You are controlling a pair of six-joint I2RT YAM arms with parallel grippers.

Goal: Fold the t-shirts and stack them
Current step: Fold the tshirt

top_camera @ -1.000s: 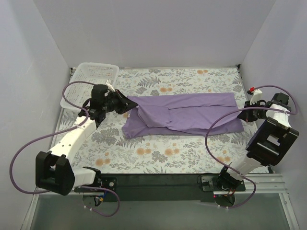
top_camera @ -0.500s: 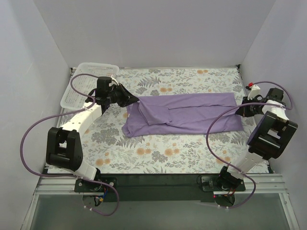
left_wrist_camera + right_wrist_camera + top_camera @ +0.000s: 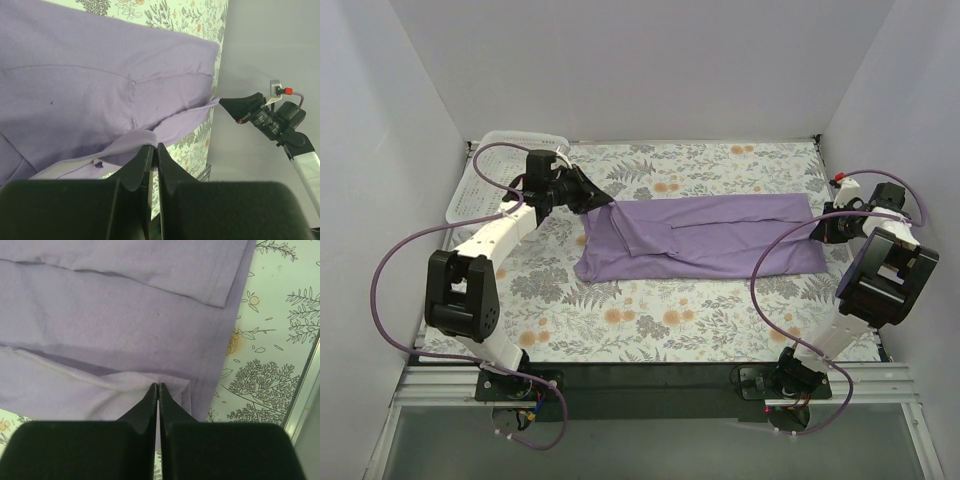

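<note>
Pinching opposite ends of the smooth, oblong-folded lavender t-shirt point(image 3: 710, 236): left claw point(image 3: 604, 201) and right claw point(image 3: 819, 229), both clenched.

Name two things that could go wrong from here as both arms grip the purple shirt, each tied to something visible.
1. Slip: the left gripper and right gripper each pinch only a thin bit of the t-shirt at its ends, so cloth may pull free when lifted.
2. Snag: the right arm's cable loops over the shirt's near right corner in the top view and might drag it.
</note>
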